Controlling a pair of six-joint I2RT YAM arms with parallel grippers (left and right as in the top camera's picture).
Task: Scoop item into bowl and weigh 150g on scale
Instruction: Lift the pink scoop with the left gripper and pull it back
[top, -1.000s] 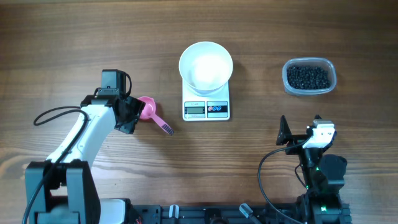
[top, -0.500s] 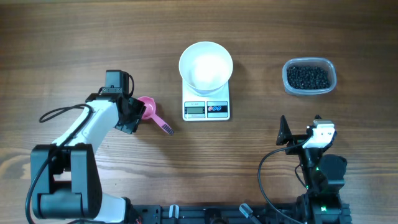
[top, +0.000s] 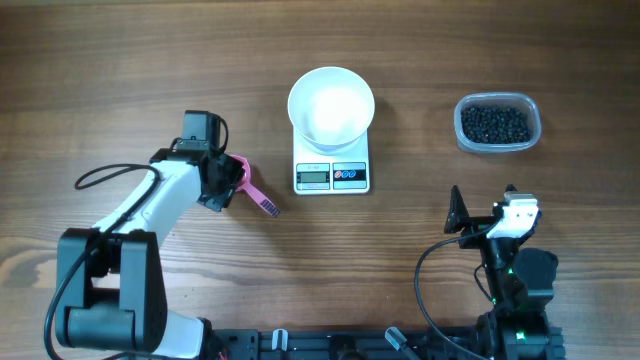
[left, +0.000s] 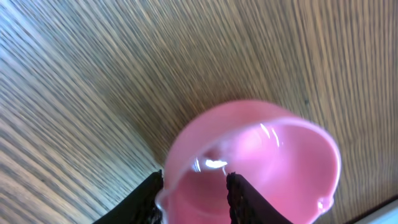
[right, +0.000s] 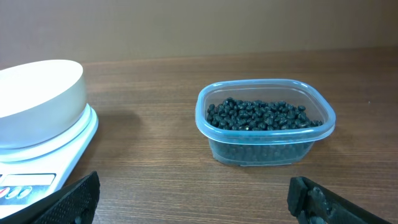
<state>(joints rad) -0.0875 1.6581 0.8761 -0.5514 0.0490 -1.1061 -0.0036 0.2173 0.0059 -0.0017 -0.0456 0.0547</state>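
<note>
A pink scoop (top: 247, 182) lies left of the scale (top: 332, 176), its handle pointing toward the front right. My left gripper (top: 230, 182) is over its cup. In the left wrist view the fingers straddle the pink scoop's (left: 267, 162) rim, one outside and one inside, with a gap still showing across the left gripper (left: 194, 180). The white bowl (top: 331, 105) stands empty on the scale. The item, black beans (top: 497, 123), fills a clear tub (right: 267, 149). My right gripper (top: 483, 203) rests wide open near the front right, empty, also seen as the right gripper (right: 193, 190).
The right wrist view shows the bowl (right: 37, 84) on the scale (right: 62, 149) at the left and the beans (right: 261, 115) ahead. The left arm's cable (top: 105, 176) trails across the table at the left.
My left gripper has moved right over the scoop's cup, hiding part of it, and its jaws have narrowed. The right arm has not moved.
</note>
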